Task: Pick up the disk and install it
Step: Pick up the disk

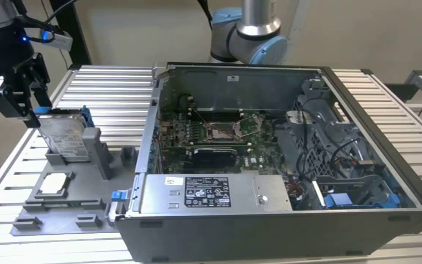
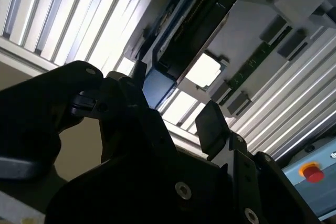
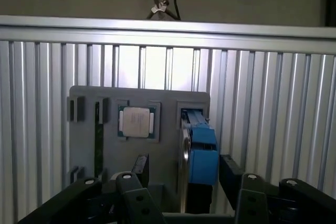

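The disk (image 1: 64, 138) stands on edge in a grey holder (image 1: 97, 149) on the counter (image 1: 108, 88), with its lower end hidden in the slot. The gripper (image 1: 24, 96) hovers at the disk's top. Its jaws are spread wide either side of the blue rail (image 3: 202, 150) and grasp nothing. Whether they touch it is unclear.

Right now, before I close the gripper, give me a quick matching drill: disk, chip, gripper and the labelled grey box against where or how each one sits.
Things:
1. disk
2. chip
3. gripper
4. labelled grey box

States:
a. lying flat on the grey stand
b. open, at the disk's top
c. inside the computer case
d. standing on edge in the grey stand

Pairs: 1-d, 2-a, 3-b, 4-c
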Available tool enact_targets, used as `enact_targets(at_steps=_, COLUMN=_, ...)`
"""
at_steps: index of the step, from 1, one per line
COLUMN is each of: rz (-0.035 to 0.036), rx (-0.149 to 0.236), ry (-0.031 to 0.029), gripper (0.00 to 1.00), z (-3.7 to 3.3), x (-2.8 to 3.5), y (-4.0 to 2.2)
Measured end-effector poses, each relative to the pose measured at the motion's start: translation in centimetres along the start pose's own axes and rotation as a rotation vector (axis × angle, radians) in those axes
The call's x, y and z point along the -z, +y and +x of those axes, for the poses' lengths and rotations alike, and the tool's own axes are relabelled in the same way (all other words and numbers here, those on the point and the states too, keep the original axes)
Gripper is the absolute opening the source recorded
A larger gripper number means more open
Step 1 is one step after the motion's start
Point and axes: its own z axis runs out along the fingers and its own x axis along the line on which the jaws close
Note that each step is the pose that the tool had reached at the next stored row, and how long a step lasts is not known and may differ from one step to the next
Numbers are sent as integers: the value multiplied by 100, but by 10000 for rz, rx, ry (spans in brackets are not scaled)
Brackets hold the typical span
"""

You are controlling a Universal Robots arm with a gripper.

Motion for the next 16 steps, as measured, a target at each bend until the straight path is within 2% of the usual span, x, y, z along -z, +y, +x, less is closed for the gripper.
enact_targets(at_steps=8, rz=1, rx=-2, ry=3, gripper=100, z=-19, x=-144, y=1)
enact_targets(at_steps=12, rz=3, rx=-1, ry=2, gripper=100, z=-75, x=-215, y=-1)
enact_targets(at_steps=16, rz=2, rx=0, ry=0, gripper=100, z=-178, x=-268, y=-3)
